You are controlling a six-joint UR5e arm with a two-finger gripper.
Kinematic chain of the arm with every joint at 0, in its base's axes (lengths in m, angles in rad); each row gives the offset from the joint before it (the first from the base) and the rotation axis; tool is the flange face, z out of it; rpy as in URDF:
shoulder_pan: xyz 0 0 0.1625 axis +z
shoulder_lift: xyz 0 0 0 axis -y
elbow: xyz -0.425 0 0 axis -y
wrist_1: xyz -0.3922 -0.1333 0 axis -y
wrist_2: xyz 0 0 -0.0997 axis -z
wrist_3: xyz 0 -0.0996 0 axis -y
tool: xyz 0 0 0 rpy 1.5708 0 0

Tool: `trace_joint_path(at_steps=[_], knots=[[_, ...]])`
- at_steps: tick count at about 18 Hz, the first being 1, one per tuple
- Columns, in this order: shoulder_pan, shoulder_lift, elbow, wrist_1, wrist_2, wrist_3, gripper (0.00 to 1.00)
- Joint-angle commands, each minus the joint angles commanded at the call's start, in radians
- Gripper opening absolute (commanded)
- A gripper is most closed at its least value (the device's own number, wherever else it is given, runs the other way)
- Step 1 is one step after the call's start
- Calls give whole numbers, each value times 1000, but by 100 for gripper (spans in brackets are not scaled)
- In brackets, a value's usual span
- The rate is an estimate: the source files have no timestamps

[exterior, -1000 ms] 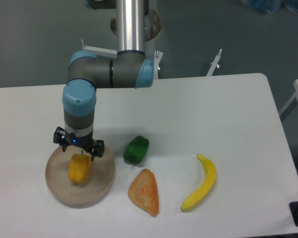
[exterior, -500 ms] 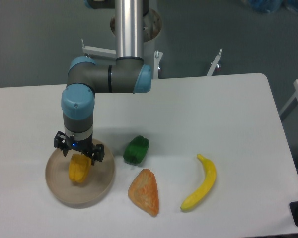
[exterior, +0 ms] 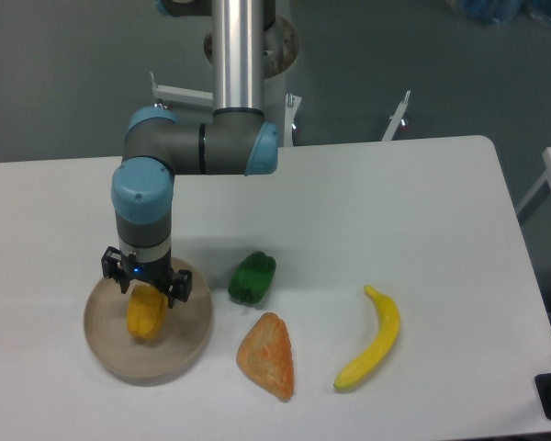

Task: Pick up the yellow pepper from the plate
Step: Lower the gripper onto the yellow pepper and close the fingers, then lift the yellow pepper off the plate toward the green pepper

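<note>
The pincer (exterior: 147, 287) sits right over the top of the pepper (exterior: 145, 315), covering the pepper's upper end and stem. Its fingertips are small and dark but can be made out, wide apart, though whether they touch the pepper cannot be told. The wrist above the pepper hides the far rim of the plate (exterior: 106, 344). The arm's grey column runs out of the top edge. The table (exterior: 367, 193) is cut off at the left and bottom edges.

Silver arm (exterior: 235, 55), blue-capped grey joints, black jaws.
</note>
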Motion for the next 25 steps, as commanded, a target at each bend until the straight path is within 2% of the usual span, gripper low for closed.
trace_joint_path(at_steps=[2, 3, 6, 12, 18, 21, 25], knots=[[0, 0, -2, 2, 2, 2, 88], [0, -2, -3, 2, 2, 2, 85], [0, -5, 0, 0, 0, 12, 70], [0, -3, 2, 0, 0, 14, 49], [2, 6, 15, -3, -2, 14, 45], [12, 35, 41, -11, 0, 21, 45], [113, 103, 40, -18, 0, 116, 45]])
